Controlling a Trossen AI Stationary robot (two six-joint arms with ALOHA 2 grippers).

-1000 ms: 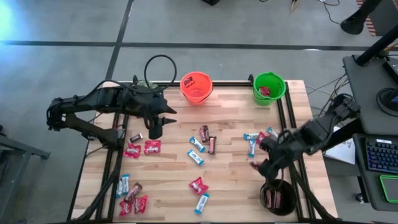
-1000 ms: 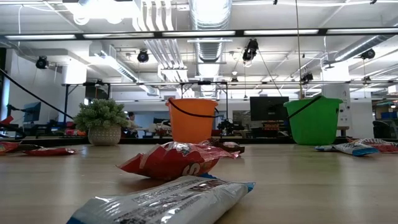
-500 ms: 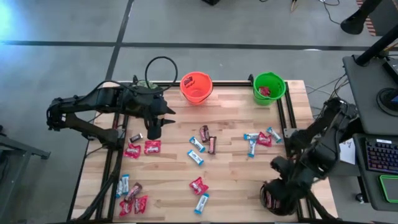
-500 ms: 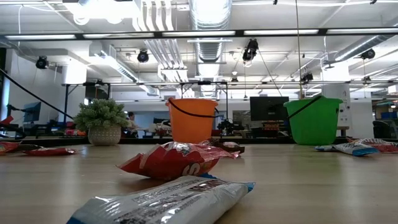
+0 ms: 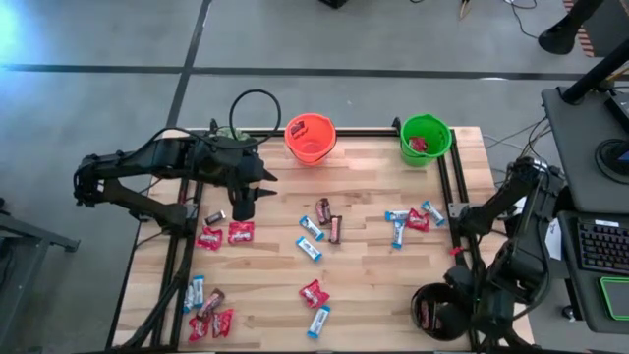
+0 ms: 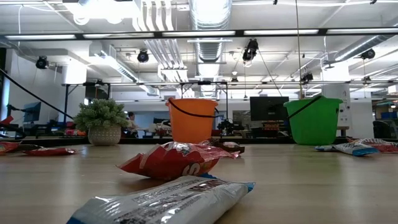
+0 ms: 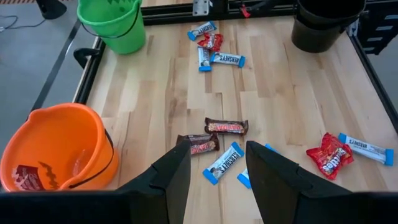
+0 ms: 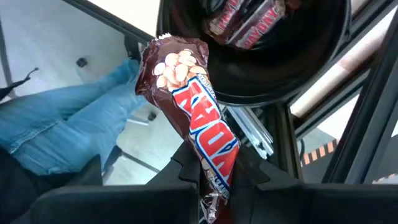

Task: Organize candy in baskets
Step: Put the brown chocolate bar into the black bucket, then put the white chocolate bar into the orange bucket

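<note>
Red, blue-and-white and brown candy [image 5: 316,236] lies scattered on the wooden table. The orange basket [image 5: 310,139] and the green basket [image 5: 425,139] stand at the far edge. The black basket [image 5: 437,313] stands at the near right corner with brown bars inside [image 8: 249,22]. My right gripper [image 5: 464,293] hangs beside the black basket's right rim, shut on a dark brown candy bar [image 8: 196,106]. My left gripper [image 5: 246,204] hovers open above the table's left half, over brown and blue bars [image 7: 214,138], holding nothing. My right gripper pinches the brown bar's one end [image 8: 216,175] between its two fingers, coming slanting from above. The bar's long free end [image 8: 171,65] sticks out past the fingertips, lifted clear, close to the black basket's rim [image 8: 249,99].
A small potted plant [image 6: 102,121] stands at the far left beside the orange basket. Metal frame rails [image 5: 454,211] run along the table's right edge. A person's legs in jeans [image 8: 62,130] show beyond the table. A desk with a keyboard [image 5: 595,246] stands to the right.
My right gripper has carried the brown bar from the table's right half toward the near right corner, sinking a little and rolling its wrist, and now hangs at the black basket's right side. It has stayed shut on the bar.
</note>
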